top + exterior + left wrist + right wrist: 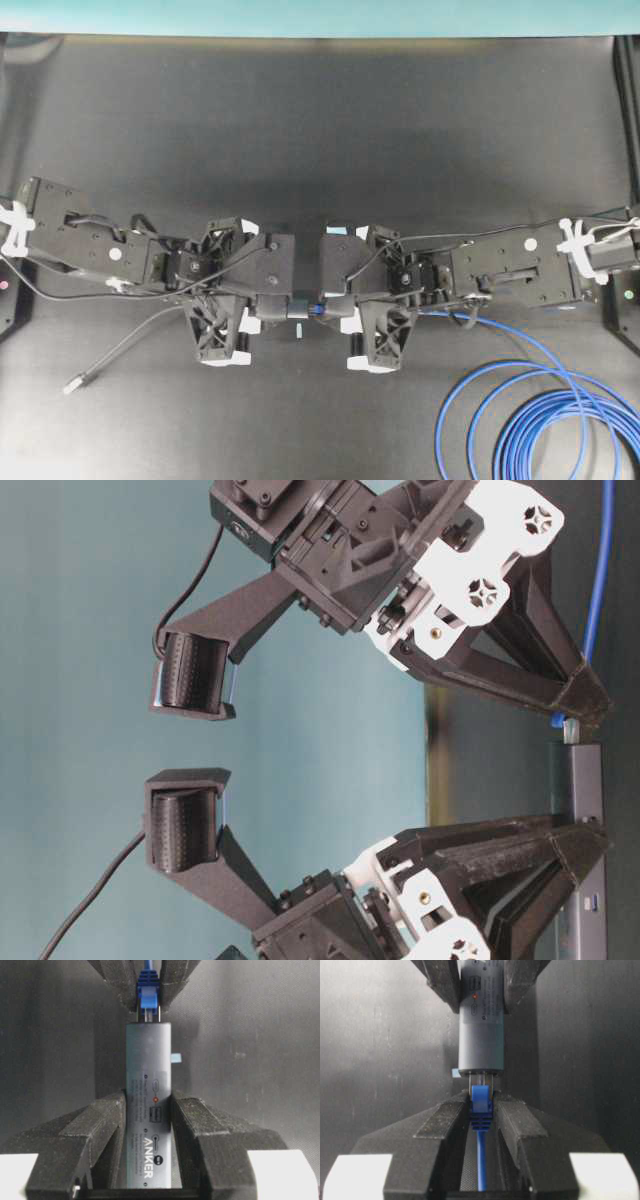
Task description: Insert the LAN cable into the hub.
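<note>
Right pincer (481, 1105) clamping LAN cable (481, 1102), plug meeting hub (481, 1035)

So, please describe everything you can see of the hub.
The hub is a slim grey bar with a matte, metal-like body, small port icons, a red dot and the white word ANKER printed on it. The left gripper clamps its two long sides. At its far end the clear plug of the blue cable, held by the right gripper, sits at the port, apparently partly in. A thin grey cord trails onto the table.
</note>
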Controlling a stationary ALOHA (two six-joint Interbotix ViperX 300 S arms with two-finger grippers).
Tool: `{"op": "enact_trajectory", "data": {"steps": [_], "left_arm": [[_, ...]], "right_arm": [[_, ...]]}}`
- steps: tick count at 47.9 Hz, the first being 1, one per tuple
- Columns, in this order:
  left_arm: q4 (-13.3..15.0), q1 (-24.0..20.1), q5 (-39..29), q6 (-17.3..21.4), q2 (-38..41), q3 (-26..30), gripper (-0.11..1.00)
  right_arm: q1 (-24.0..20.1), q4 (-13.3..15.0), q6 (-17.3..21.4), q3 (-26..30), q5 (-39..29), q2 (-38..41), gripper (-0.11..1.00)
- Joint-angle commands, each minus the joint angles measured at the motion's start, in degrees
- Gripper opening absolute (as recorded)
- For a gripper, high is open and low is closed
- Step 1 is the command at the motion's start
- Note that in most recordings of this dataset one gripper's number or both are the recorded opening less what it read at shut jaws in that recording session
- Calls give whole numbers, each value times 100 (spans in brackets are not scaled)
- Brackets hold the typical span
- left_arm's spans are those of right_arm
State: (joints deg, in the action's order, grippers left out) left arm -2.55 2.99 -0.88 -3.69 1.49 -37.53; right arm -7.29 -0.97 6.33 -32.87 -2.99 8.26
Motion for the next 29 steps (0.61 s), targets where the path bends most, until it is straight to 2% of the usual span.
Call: {"op": "enact_trajectory", "data": {"steps": [1, 15, 29], "left_arm": [[-18, -88, 272, 18, -44, 369, 28], [-18, -132, 413, 18, -18, 422, 28], [-18, -132, 334, -9, -149, 62, 28]], "right_arm": [[-26, 18, -62, 229, 211, 9, 13], [-26, 18, -53, 299, 220, 114, 13], [-26, 18, -18, 193, 229, 53, 13]]}}
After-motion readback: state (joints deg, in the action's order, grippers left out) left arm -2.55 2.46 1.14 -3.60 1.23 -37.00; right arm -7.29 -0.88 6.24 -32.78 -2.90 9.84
